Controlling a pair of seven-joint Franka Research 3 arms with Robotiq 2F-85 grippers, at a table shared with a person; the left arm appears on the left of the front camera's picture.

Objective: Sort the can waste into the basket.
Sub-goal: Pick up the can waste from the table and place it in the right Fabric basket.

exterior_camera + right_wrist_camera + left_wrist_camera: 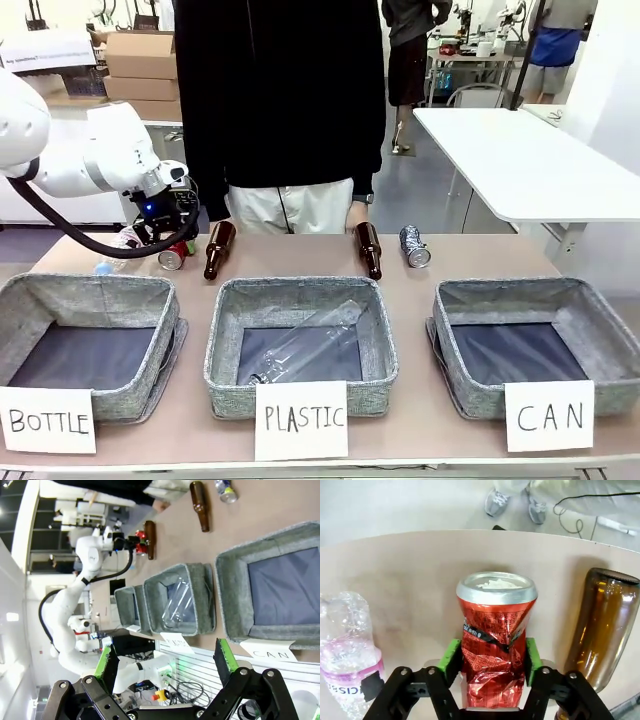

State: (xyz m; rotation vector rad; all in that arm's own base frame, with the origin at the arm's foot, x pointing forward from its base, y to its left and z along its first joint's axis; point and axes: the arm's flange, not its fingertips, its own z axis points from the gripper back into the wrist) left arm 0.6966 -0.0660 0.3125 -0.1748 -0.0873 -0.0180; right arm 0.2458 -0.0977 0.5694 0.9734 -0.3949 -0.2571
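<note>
Left gripper (pixel 491 652) clamped on red can (pixel 495 630)
It lies far left on the desk (pixel 410 565) beside a brown bottle (pixel 605 630); right gripper (pixel 167 662) gapes empty; grey can (pixel 414 246) lies beyond the right-hand basket (pixel 590 300).

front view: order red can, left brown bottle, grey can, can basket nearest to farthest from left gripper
1. red can, between the pads of the left gripper
2. left brown bottle, just beside it
3. grey can, far edge, right
4. CAN basket, front right
</note>
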